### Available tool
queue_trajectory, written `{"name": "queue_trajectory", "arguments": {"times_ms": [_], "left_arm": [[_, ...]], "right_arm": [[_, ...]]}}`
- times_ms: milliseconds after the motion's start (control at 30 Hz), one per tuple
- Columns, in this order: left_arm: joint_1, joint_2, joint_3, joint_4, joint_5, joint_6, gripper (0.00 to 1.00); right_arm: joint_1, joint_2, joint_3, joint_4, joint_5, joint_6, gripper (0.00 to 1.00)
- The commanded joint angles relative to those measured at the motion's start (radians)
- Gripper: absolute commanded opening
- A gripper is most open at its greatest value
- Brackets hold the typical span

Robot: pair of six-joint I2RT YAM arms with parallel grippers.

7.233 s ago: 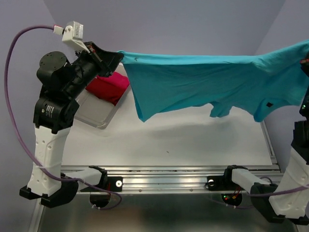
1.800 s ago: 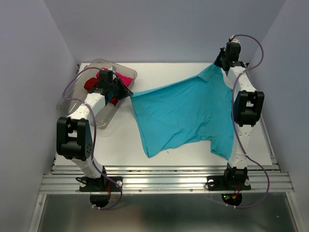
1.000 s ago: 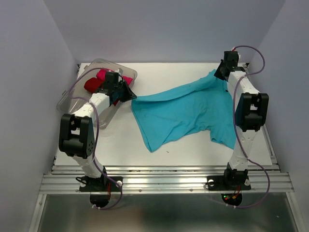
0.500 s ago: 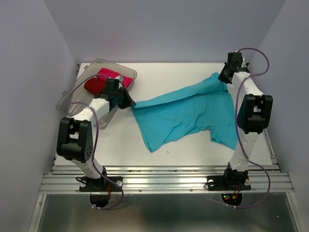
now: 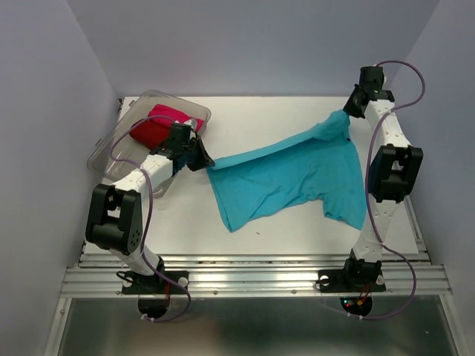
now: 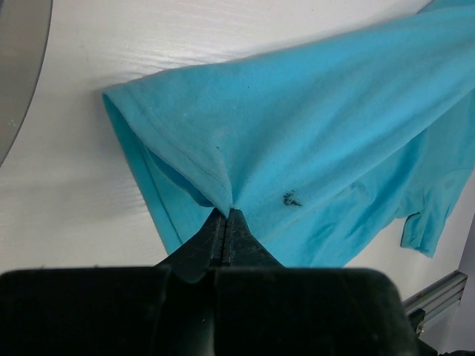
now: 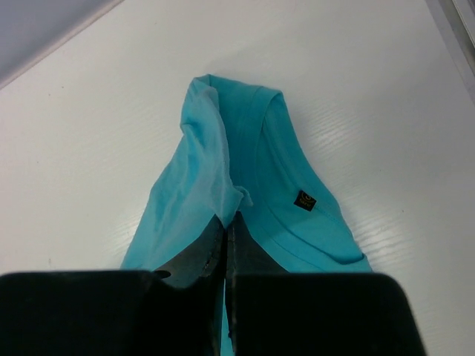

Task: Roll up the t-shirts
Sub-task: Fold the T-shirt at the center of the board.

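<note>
- The turquoise-blue t-shirt (image 5: 289,178) is spread out on the white table (image 5: 185,219), just to the right of the clear plastic tub (image 5: 111,152), and runs away from the tub towards the far right corner.
- Its far edge is pulled into a fairly taut line between the two claws. The rest sags down onto the table, with wrinkles across the middle.
- The left gripper (image 6: 226,216) is pinched fully closed on the shirt's corner nearest the tub. A fold of hemmed edge bunches right at its tips.
- From the left wrist you can see a small dark mark (image 6: 291,198) on the cloth close to that pinch.
- The right gripper (image 7: 226,219) is also clamped tight on the shirt's end farthest from the tub. It has a gathered ridge of cloth beside the collar.
- A little dark label (image 7: 304,200) shows inside the neckline, just beside that grip.
- One short sleeve (image 5: 345,209) lies flat on the table on the shirt's near right side, well away from the tub.
- Inside the tub, a dark red t-shirt (image 5: 151,132) sits bundled up, with a bright pink t-shirt (image 5: 178,116) touching it on the far side.
- The left arm reaches across the tub's right-hand rim to get to the shirt.
</note>
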Motion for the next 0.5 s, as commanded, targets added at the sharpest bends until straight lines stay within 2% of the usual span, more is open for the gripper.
{"name": "queue_trajectory", "arguments": {"times_ms": [0,467], "left_arm": [[-0.01,-0.033,-0.014,0.013,-0.029,0.002,0.0],[-0.013,-0.013,-0.012,0.014,-0.069,0.006,0.0]], "right_arm": [[-0.008,-0.001,0.037,-0.097,0.01,-0.01,0.01],[-0.008,-0.126,-0.208,-0.051,0.002,0.048,0.01]]}}
